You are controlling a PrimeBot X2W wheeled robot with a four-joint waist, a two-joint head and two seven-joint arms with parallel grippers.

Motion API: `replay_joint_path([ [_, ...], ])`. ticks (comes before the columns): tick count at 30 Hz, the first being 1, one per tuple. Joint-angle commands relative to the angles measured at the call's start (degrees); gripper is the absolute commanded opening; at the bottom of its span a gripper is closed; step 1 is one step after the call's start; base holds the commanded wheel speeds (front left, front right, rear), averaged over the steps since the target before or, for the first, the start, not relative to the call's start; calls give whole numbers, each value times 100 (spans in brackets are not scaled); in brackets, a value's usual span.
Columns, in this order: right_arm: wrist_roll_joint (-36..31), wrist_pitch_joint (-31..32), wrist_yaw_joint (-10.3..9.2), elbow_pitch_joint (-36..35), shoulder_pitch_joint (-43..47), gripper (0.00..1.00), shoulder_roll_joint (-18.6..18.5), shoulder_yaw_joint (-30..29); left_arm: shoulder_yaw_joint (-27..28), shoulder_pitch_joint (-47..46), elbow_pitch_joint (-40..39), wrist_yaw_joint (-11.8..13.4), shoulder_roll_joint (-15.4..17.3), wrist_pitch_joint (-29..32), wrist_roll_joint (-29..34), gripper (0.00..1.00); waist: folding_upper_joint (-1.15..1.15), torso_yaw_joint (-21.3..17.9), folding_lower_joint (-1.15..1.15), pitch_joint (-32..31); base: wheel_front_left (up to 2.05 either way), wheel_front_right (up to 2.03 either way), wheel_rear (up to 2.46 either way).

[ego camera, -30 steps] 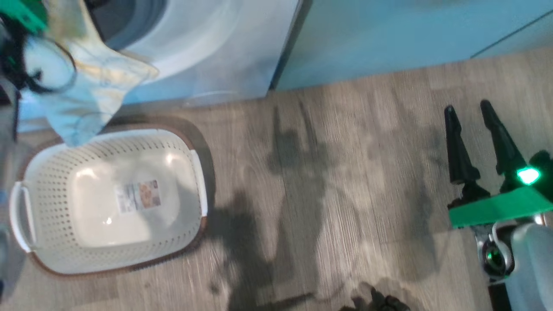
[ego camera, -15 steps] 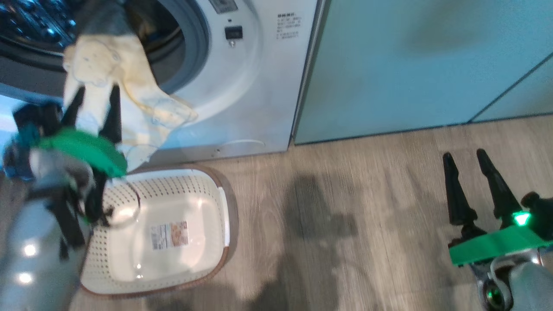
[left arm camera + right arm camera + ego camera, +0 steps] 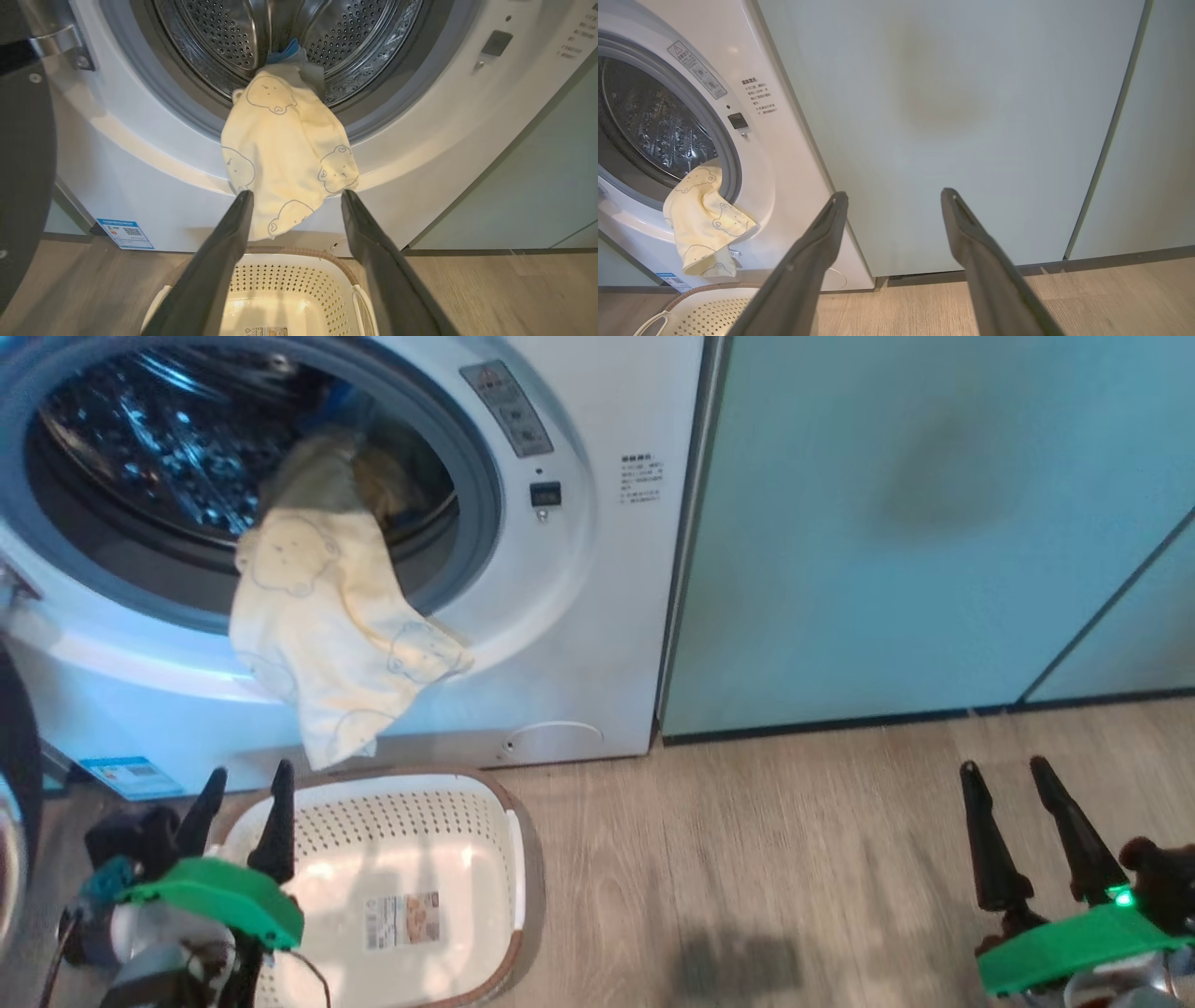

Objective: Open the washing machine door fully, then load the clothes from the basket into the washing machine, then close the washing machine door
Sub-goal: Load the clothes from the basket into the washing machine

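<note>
From the head camera I see the white washing machine (image 3: 579,616) with its door (image 3: 21,163) swung open at the left edge and the steel drum (image 3: 210,37) exposed. One pale yellow garment (image 3: 327,635), printed with faint bear outlines, lies half loaded. Its upper end rests inside the drum mouth and the rest drapes over the grey seal (image 3: 471,476) and down the white front. Its long axis runs from the drum downward, and its hem hangs just above the basket (image 3: 392,812). The basket stands on the floor against the machine and looks empty apart from its label. My left pincer (image 3: 250,775) hovers over the basket's near left side with its jaws spread wide, holding nothing. The garment lies straight ahead of it and above, with the hem framed between its fingers in the left wrist view. My right pincer (image 3: 1005,765), also wide and empty, sits well apart to the right, facing the pale teal cabinets (image 3: 887,523). The left arm is clearly nearer, so I judge it should push the hanging cloth inward. The floor (image 3: 794,859) is grey-brown wood plank.
</note>
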Motion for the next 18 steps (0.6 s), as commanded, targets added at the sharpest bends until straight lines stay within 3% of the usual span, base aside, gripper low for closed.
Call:
replay_joint_path([
  [1,-49,-38,10,-161,-8,100,-112,84,383,2,-218,-46,34,-31,158,100,-1,85,1,-203,0,0,0],
  [9,-51,-38,10,-219,118,100,-122,29,656,326,-281,-138,-302,-31,455,100,-1,147,1,-306,0,0,0],
  [18,-50,-38,10,-247,87,100,-101,4,627,276,-163,-152,-377,-31,492,100,-1,147,1,-177,0,0,0],
])
